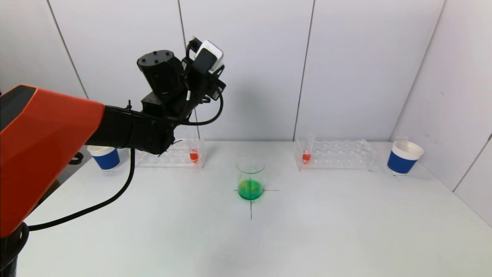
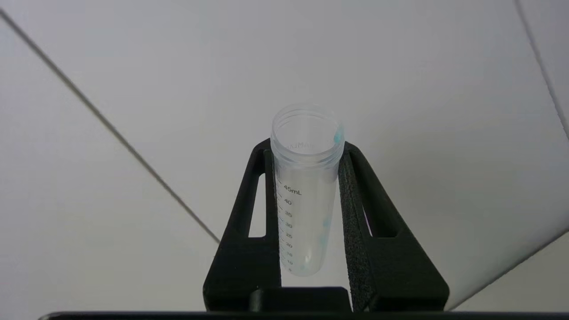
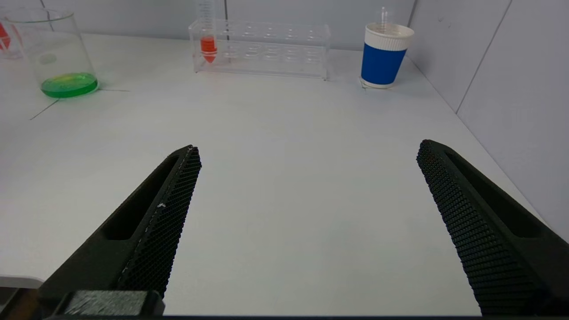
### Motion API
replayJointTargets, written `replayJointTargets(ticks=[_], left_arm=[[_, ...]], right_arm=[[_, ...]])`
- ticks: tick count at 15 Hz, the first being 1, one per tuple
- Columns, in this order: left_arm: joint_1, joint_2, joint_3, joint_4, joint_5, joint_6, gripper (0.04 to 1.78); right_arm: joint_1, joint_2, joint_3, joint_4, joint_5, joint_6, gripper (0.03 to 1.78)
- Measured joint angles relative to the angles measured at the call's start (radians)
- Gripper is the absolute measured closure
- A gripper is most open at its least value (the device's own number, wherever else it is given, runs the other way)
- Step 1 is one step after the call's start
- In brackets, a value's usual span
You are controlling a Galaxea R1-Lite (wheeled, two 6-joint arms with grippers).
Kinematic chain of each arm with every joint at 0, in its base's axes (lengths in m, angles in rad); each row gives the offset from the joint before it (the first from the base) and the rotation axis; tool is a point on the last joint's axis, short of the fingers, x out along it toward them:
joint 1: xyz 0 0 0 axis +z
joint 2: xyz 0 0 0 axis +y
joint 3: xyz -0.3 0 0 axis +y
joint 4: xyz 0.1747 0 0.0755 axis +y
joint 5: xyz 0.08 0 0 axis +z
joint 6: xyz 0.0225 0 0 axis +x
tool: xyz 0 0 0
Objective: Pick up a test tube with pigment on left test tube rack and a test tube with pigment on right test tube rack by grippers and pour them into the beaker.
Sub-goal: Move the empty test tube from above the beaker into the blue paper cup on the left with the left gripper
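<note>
My left gripper [image 2: 306,149] is raised high over the table's left side and is shut on a clear test tube [image 2: 304,200]. That tube looks empty apart from faint blue traces on its wall and rim. The beaker [image 1: 250,179] stands at the table's middle with green liquid at its bottom. The left test tube rack [image 1: 169,157] holds a tube of red pigment [image 1: 193,154]. The right test tube rack [image 1: 338,154] holds another red tube [image 1: 306,155]. My right gripper [image 3: 309,149] hangs open and empty over bare table, well short of the right rack [image 3: 266,51].
A blue paper cup [image 1: 105,157] stands left of the left rack, and another blue paper cup [image 1: 404,157] stands right of the right rack. White wall panels close the back and right sides. A black cross is drawn on the table under the beaker.
</note>
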Motion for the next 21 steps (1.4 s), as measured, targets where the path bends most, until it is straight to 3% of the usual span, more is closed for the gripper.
replayJointTargets(ticks=[7,13,17,21], left_arm=[[0.055,-0.124,-0.099,0.416,0.305,-0.348,1.40],[0.189,-0.162,-0.158,0.509,0.431,-0.535,1.40],[0.306,-0.158,-0.107,0.486,0.393,-0.612,1.40],[0.392,-0.147,0.040,0.361,0.315,-0.611,1.40]], right_arm=[[0.000,0.000,0.000,0.000,0.000,0.000,0.04],[0.000,0.000,0.000,0.000,0.000,0.000,0.04],[0.000,0.000,0.000,0.000,0.000,0.000,0.04],[0.000,0.000,0.000,0.000,0.000,0.000,0.04]])
